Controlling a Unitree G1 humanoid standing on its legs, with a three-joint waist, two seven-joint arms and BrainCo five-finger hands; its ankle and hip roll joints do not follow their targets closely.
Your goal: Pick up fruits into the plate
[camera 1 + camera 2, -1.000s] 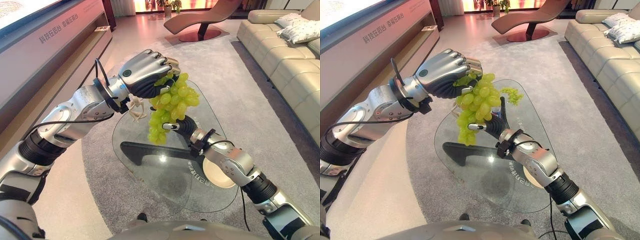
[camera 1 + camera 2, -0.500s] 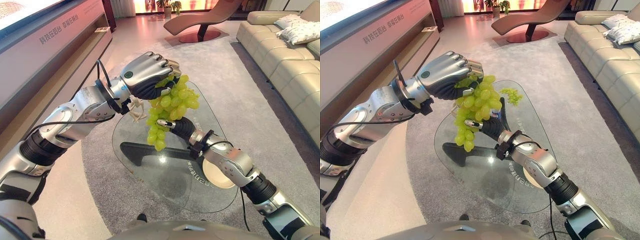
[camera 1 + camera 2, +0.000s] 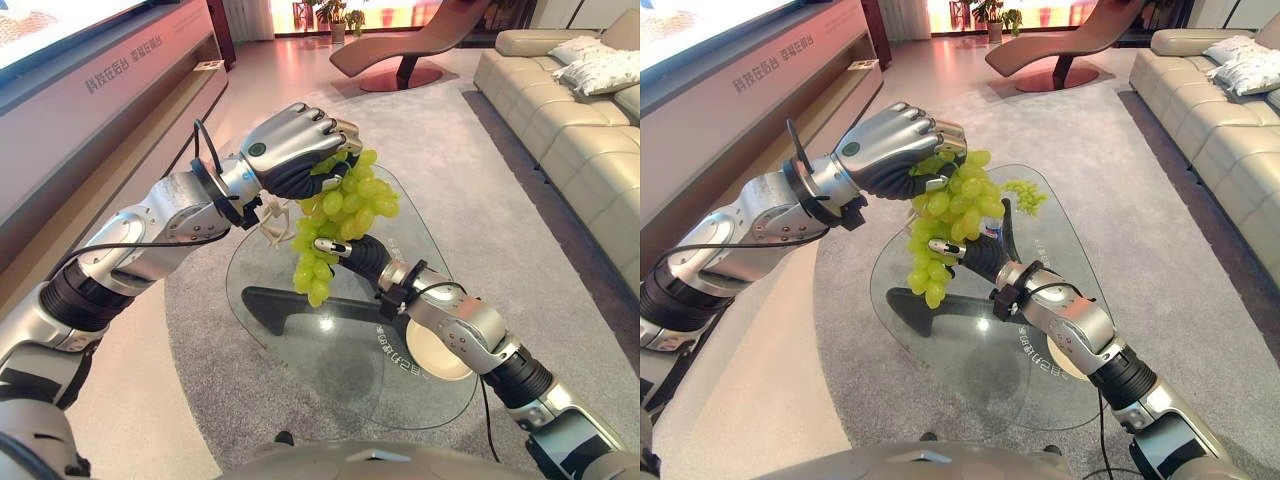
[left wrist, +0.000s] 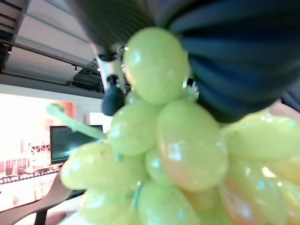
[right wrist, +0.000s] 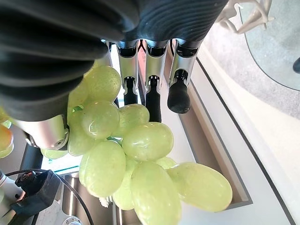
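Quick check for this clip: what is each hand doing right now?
Left hand: shut on the top of the grape bunch, holding it above the glass table.
Right hand: closed on the bunch's lower part.

Grapes [image 3: 338,215] hide right robot hand [image 3: 345,250] fingertips; plate [image 3: 436,352] partly covered.

A green grape bunch [image 3: 340,215] hangs above the glass table, well apart from the cream plate [image 3: 432,352].
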